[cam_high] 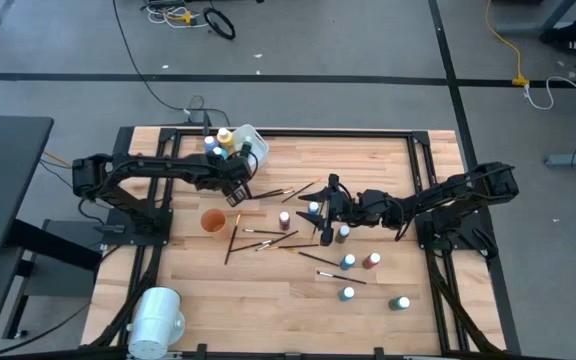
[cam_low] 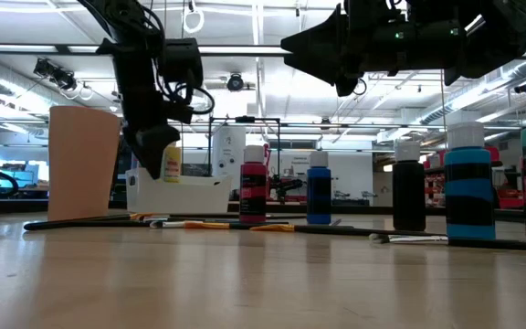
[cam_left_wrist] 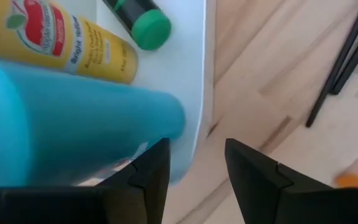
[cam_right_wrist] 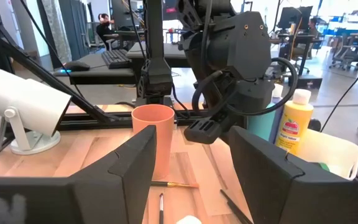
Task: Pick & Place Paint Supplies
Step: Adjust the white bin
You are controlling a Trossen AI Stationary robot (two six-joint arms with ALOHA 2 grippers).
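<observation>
Left tool (cam_high: 236, 190) over white tub (cam_high: 253, 143) rim near desk (cam_high: 268, 300) far edge; fingers parted, holding nothing. Right tool (cam_high: 325, 210) mid-desk above bottles (cam_high: 343, 232); half open, nothing held.

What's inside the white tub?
The white tub holds a yellow bottle, a teal bottle and a green-capped one. Anything beneath them is hidden.

Several white-capped paint bottles (cam_high: 345, 263) stand upright, scattered right of desk centre; thin dark brushes (cam_high: 271, 236) lie flat mid-desk; yellow bottle (cam_high: 226, 137) and others sit in the white tub.
</observation>
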